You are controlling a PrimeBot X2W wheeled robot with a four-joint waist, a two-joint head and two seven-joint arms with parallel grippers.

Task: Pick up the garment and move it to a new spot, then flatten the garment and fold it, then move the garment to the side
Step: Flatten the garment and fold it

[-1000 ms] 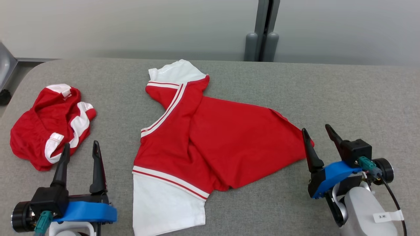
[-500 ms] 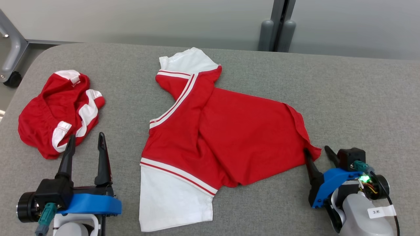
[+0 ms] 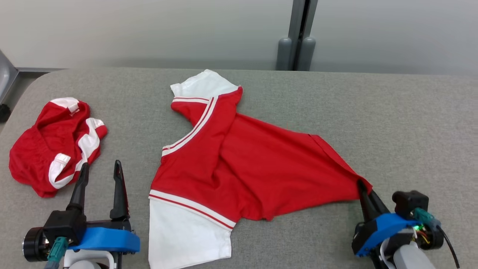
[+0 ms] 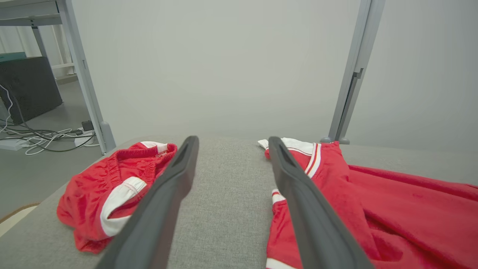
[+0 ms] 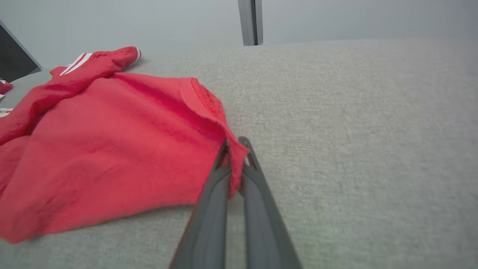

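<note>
The garment [image 3: 239, 164] is a red shirt with white sleeves and striped trim, spread across the middle of the grey padded table [image 3: 410, 123]. My right gripper [image 3: 364, 186] is shut on its lower right hem corner. In the right wrist view the two fingers pinch that red corner [image 5: 235, 149] with the garment [image 5: 104, 145] stretching away to the left. My left gripper [image 3: 101, 170] stands open at the lower left, between the shirt and a red heap, holding nothing. In the left wrist view the left gripper [image 4: 231, 144] frames bare table, with the garment [image 4: 373, 201] on its right.
A crumpled red and white pair of shorts [image 3: 52, 142] lies at the table's left end, also seen as the shorts [image 4: 112, 186] in the left wrist view. A grey post [image 3: 297, 45] stands behind the table. Bare table surface stretches to the right of the shirt.
My right gripper has closed on the shirt's right hem corner and drawn it toward the lower right, stretching the cloth. The head camera shifted. The left gripper stayed open.
</note>
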